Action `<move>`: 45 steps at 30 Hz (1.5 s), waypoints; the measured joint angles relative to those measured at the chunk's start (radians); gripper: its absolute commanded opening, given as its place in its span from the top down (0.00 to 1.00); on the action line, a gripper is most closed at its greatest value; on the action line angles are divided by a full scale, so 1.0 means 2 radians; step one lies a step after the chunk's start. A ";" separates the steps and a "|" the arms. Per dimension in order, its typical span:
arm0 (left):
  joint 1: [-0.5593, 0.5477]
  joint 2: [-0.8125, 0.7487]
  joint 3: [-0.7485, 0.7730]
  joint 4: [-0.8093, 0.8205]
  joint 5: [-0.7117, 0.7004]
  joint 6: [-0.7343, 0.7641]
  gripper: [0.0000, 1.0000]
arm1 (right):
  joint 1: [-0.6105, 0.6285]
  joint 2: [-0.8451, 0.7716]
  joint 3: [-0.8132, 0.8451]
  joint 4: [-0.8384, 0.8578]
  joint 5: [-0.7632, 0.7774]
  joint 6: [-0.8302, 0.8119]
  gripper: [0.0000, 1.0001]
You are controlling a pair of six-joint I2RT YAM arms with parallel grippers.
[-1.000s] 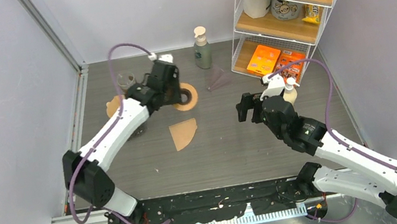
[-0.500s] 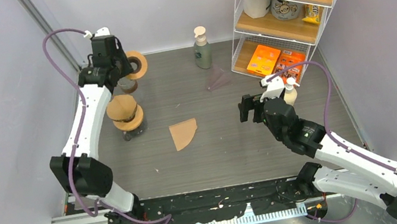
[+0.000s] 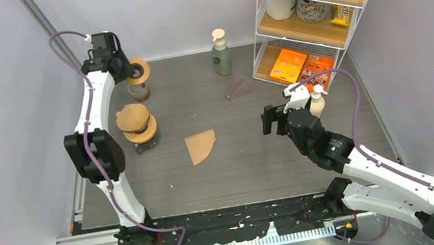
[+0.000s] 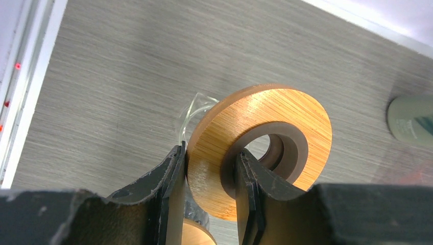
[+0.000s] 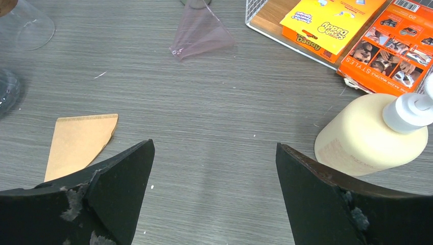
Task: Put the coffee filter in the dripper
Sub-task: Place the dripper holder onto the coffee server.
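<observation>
The brown paper coffee filter (image 3: pixel 200 145) (image 5: pixel 76 145) lies flat on the table's middle, touched by nothing. My left gripper (image 3: pixel 130 70) (image 4: pixel 210 153) is at the back left, shut on a wooden ring (image 3: pixel 142 70) (image 4: pixel 275 109) with a dark inner collar, seemingly the dripper's base. One finger is outside the rim and one is in the hole. The ring hangs tilted just above a clear glass piece (image 3: pixel 139 92) (image 4: pixel 191 109). My right gripper (image 3: pixel 272 119) (image 5: pixel 214 145) hovers open and empty, to the right of the filter.
A glass carafe (image 3: pixel 137 125) with a brown top stands left of the filter. A pink clear cone (image 3: pixel 237 85) (image 5: pixel 199 33) lies at the back. A green pump bottle (image 3: pixel 221 56), a cream pump bottle (image 3: pixel 316 101) (image 5: pixel 367 138) and a wire shelf rack (image 3: pixel 309 16) stand behind and right.
My left arm has carried the wooden ring, already held in the air, from near the filter to the back left, over the glass piece. The right arm has stayed still.
</observation>
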 measured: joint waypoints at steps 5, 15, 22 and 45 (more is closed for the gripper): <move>0.011 0.022 0.002 -0.015 0.016 -0.003 1.00 | 0.000 0.006 -0.001 0.003 0.001 -0.002 0.04; 0.058 0.067 0.034 -0.041 0.064 -0.006 0.98 | 0.000 0.014 -0.004 0.009 -0.001 -0.006 0.05; 0.055 0.088 0.066 -0.053 0.090 -0.001 0.92 | -0.002 0.014 -0.007 0.013 -0.001 -0.010 0.05; 0.056 0.146 0.138 -0.086 0.134 0.016 0.86 | -0.006 0.023 -0.008 0.018 0.001 -0.016 0.05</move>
